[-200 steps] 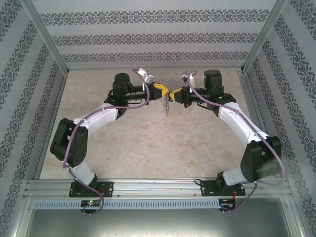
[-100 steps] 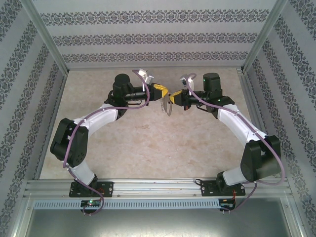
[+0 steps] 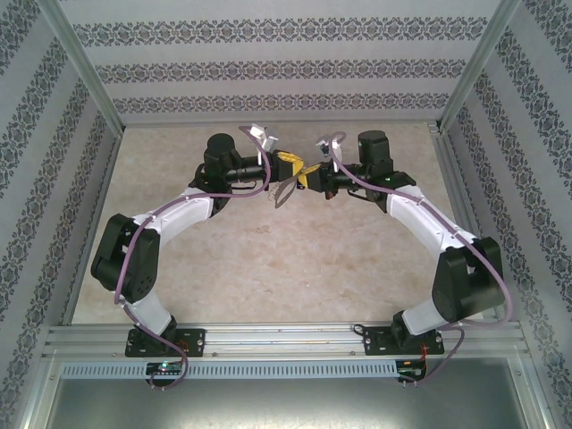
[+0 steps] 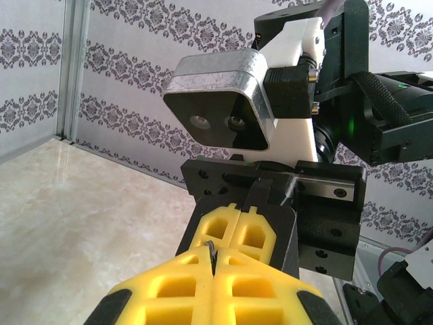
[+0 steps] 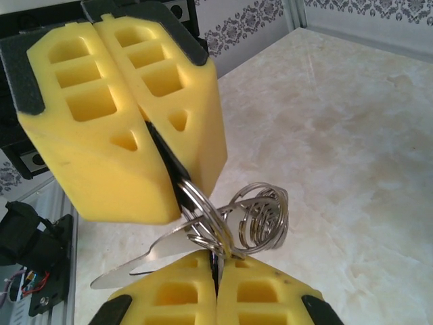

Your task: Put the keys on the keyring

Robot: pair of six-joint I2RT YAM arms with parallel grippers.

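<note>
Patterned wallpaper panels enclose a pale marbled counter.

Top view:
- Both arms reach to the far middle of the counter, and their yellow tips meet there.
- Left tool: it points right, fingers pressed together.
- Right tool: it points left, fingers also together, tip to tip with the left one.
- Keyring: a small silvery cluster hangs just below the meeting point, above the counter. Detail is too fine to resolve here.

Left wrist view:
- Left tool: it sits at the bottom edge, fingers clenched. A thin dark bit of wire shows in the seam at the tips.
- Right tool: it stands directly opposite, fingers closed, tips touching the left tips.
- The right wrist camera housing sits above it.
- Counter and wall lie to the left.

Right wrist view:
- Right tool: it sits at the bottom edge, clenched. Wire loops run into its seam.
- Left tool: it is at upper left, clenched. The same loops come out of its seam.
- Keyring: stacked silver rings with a coiled part bulging to the right, held between the two tools and clear of the counter.
- Key: a flat silver blade juts left from the ring cluster. I cannot tell whether it is threaded on.
</note>
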